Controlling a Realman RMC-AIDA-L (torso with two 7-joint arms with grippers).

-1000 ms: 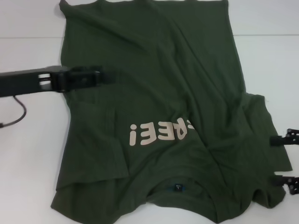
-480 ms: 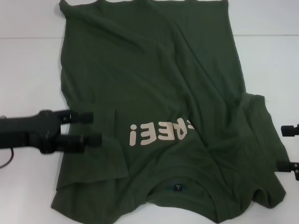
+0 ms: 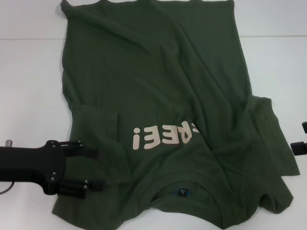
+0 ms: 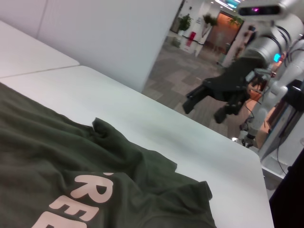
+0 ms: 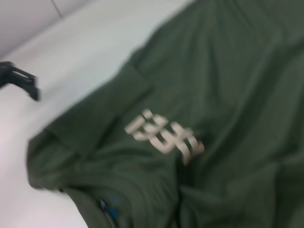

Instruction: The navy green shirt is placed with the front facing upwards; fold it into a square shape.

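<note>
The navy green shirt (image 3: 158, 86) lies front up on the white table (image 3: 29, 57), collar and dark neck label (image 3: 183, 192) nearest me. A wrinkled fold on its right side covers part of the beige lettering (image 3: 163, 136). My left gripper (image 3: 93, 165) is open at the shirt's left sleeve, its fingers reaching over the cloth edge with nothing between them. My right gripper (image 3: 301, 137) is open at the right edge of the head view, just off the rumpled right sleeve. The left wrist view shows the shirt (image 4: 71, 161) and the right gripper (image 4: 218, 92) farther off. The shirt (image 5: 218, 95) fills most of the right wrist view.
Bare table shows on both sides of the shirt, and a seam (image 3: 33, 38) crosses the tabletop at the back. The shirt's hem reaches the far edge of the head view. In the left wrist view the table's edge (image 4: 247, 149) and an office floor lie beyond.
My left gripper has travelled along the shirt's left edge from mid-body toward me, down to the sleeve. The right gripper has drawn back to the right, off the shirt.
</note>
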